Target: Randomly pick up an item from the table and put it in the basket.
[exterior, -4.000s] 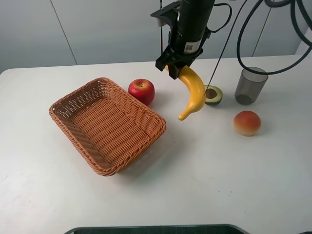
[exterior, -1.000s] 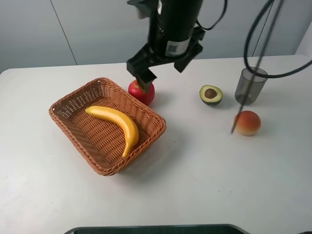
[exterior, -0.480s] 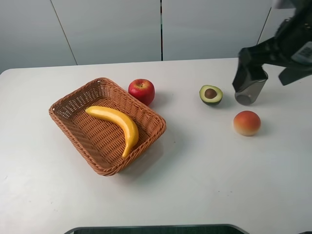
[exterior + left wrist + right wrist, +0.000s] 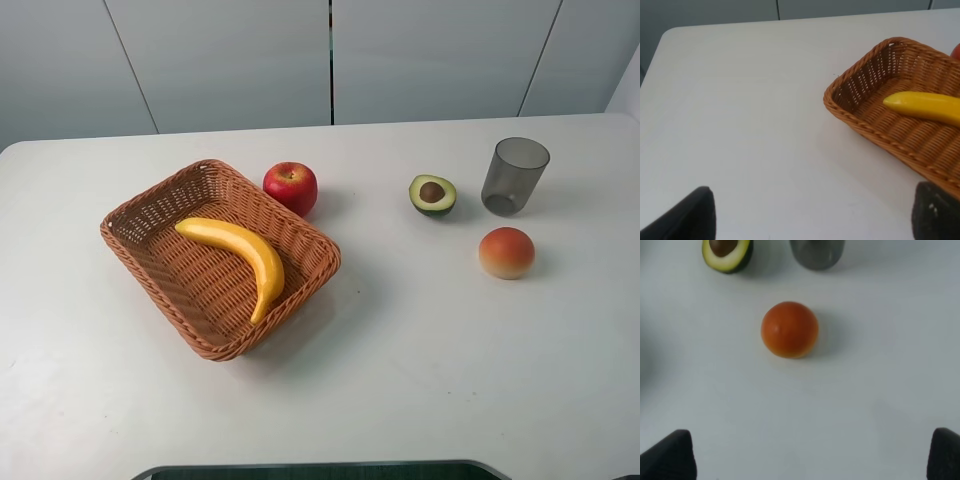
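The yellow banana (image 4: 240, 254) lies inside the orange-brown wicker basket (image 4: 130, 255) on the white table (image 4: 420, 340). The left wrist view shows the banana's tip (image 4: 925, 106) in the basket (image 4: 860, 120). Neither gripper shows in the exterior high view. My left gripper (image 4: 812, 212) is open and empty over bare table beside the basket, with its fingertips (image 4: 690, 212) at the picture's corners. My right gripper (image 4: 812, 452) is open and empty, high above the table near the orange-red fruit, with its fingertips (image 4: 670, 455) wide apart.
A red apple (image 4: 290, 187) sits against the basket's far rim. A halved avocado (image 4: 433, 194), a grey tumbler (image 4: 514, 176) and an orange-red round fruit (image 4: 506, 252) stand at the right. The right wrist view shows the fruit (image 4: 789, 329), avocado (image 4: 727, 253) and tumbler (image 4: 817, 252).
The right arm dropped the banana into the basket, then swung away to the right and out of the exterior high view. The banana has stayed still in the basket.
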{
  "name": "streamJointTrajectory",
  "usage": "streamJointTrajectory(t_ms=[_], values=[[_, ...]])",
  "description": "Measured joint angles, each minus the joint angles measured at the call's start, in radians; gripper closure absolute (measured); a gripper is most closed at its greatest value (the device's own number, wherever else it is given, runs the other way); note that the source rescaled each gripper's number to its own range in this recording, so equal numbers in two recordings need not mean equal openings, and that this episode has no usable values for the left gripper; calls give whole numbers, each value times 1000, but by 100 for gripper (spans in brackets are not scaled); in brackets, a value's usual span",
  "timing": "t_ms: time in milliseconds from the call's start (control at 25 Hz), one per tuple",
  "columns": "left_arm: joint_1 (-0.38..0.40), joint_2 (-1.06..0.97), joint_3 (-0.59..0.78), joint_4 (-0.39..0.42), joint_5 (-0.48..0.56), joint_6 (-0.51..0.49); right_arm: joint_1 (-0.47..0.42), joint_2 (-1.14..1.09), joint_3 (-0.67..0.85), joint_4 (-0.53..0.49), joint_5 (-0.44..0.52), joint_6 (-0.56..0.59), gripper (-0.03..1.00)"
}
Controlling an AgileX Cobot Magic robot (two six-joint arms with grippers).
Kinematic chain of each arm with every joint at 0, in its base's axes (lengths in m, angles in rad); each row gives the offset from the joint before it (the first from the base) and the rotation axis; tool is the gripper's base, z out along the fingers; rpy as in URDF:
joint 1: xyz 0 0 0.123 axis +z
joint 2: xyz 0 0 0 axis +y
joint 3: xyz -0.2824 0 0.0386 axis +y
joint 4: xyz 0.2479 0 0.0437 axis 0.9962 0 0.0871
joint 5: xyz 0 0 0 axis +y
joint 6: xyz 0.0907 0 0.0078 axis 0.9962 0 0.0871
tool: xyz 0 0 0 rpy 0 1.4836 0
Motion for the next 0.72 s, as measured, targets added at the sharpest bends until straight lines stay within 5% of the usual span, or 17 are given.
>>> streamJointTrajectory(t_ms=[720], values=[[0, 0, 0, 0, 0, 0, 0, -680, 181, -33, 49, -20, -3]])
